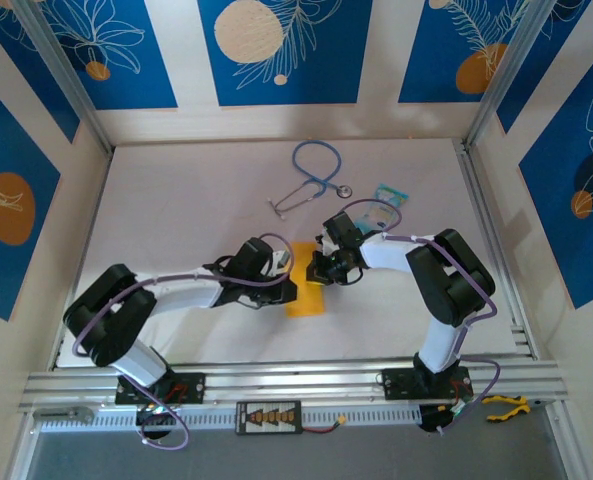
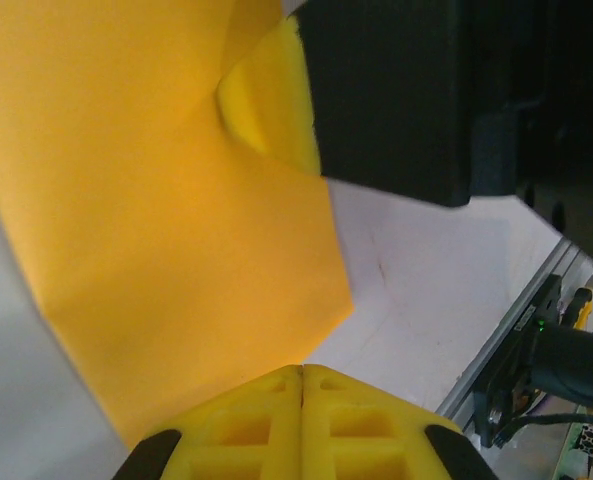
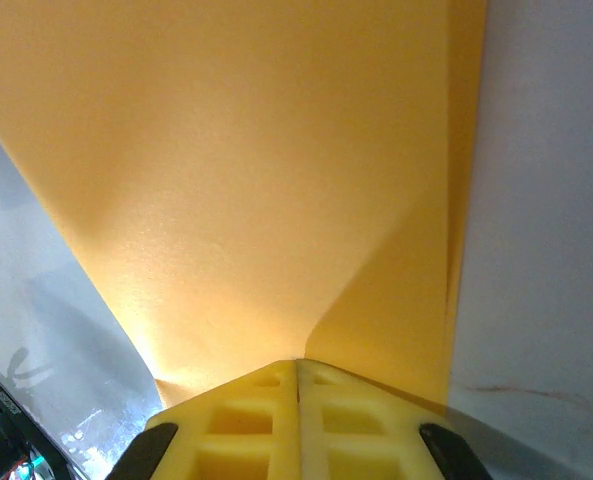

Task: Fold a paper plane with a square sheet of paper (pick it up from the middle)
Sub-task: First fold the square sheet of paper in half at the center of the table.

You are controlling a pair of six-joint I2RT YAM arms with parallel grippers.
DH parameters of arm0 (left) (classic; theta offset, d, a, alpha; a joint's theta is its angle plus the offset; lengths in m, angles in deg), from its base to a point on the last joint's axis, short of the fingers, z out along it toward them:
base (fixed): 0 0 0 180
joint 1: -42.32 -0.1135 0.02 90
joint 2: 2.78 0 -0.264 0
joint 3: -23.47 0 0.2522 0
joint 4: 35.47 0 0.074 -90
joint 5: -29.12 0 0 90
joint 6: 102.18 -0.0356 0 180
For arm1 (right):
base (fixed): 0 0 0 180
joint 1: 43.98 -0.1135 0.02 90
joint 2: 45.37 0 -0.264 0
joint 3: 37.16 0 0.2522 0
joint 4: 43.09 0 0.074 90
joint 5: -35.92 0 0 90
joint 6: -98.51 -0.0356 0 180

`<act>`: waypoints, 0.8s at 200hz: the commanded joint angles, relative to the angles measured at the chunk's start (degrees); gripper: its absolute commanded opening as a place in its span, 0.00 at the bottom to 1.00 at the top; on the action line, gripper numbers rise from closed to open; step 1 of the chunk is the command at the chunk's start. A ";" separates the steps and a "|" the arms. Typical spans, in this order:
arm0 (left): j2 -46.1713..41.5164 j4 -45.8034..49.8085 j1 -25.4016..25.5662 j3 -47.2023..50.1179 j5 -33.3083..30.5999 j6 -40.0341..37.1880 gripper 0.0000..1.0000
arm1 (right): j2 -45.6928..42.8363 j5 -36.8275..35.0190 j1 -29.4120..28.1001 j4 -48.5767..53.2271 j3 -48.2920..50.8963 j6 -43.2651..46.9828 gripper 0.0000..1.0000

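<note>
The square sheet of paper (image 1: pixel 304 298) is orange-yellow and lies folded into a narrow strip on the white table between the two arms. My left gripper (image 1: pixel 284 269) is shut, its yellow tips (image 2: pixel 301 370) moving over the paper's (image 2: pixel 156 220) near edge. My right gripper (image 1: pixel 315 268) is shut too, with its tips (image 3: pixel 297 362) down on the paper (image 3: pixel 236 180) where a crease runs away from them. One of the right gripper's yellow fingers (image 2: pixel 268 100) dents the paper in the left wrist view. There is most likely paper between the right pair of jaws; I can't tell about the left.
A blue stethoscope (image 1: pixel 311 175) lies at the back of the table, and a light-blue packet (image 1: pixel 388 195) is to its right. Yellow-handled pliers (image 1: pixel 506 405) rest on the front rail (image 1: pixel 306 380), near the right arm's base.
</note>
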 commanded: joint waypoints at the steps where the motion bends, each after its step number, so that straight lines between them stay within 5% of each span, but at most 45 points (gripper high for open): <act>1: 4.16 -0.64 0.50 -0.21 0.07 0.23 0.00 | 1.57 -5.92 0.82 7.14 2.99 0.47 0.00; 89: 1.93 -4.82 1.45 10.85 4.40 -1.37 0.00 | 1.92 -5.84 1.45 7.08 3.17 1.35 0.00; 160: -8.03 8.99 2.05 6.55 -0.62 -7.54 0.00 | 2.15 -5.38 1.50 8.58 2.09 4.39 0.00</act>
